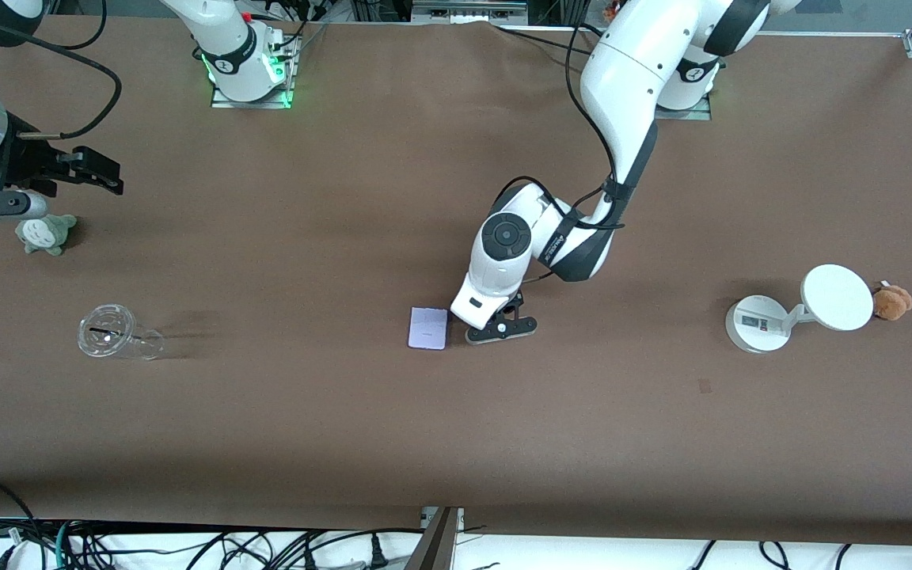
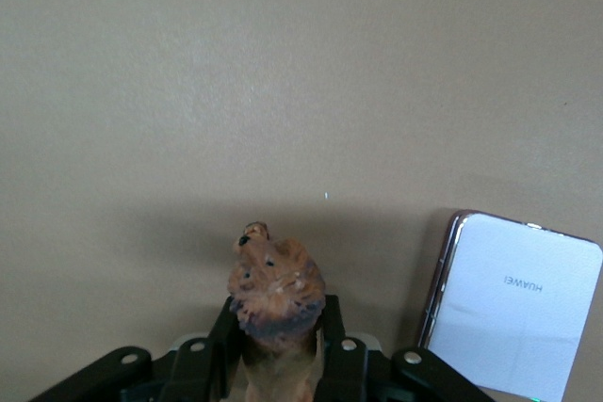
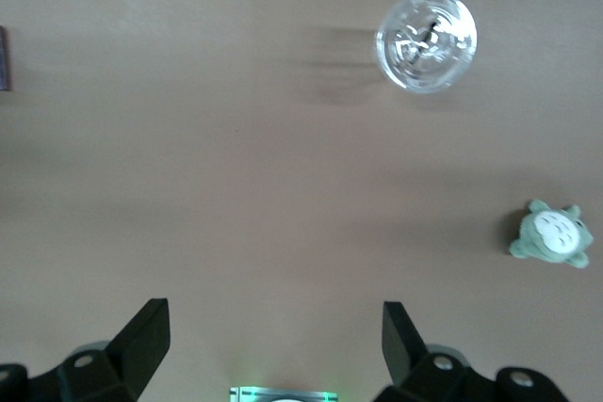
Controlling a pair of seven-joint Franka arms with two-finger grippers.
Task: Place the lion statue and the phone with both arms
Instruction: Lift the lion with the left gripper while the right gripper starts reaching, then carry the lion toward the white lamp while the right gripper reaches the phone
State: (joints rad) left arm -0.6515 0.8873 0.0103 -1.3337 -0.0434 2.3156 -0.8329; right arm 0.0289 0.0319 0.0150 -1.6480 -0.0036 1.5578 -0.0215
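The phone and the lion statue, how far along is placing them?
Done, it seems: the phone lies flat mid-table with no gripper on it. In hand: the left gripper, low beside the phone, is shut on the lion statue. Left: releasing the statue. The right gripper is moving, open, over the right arm's end.

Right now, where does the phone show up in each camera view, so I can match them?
Front view: the phone lies flat mid-table, beside the left gripper.
Left wrist view: the phone sits at the lower right edge, beside the lion statue held by the left gripper.
Right wrist view: only a dark sliver at the picture's left edge, perhaps the phone.
Shared landmark: the clear plastic cup.
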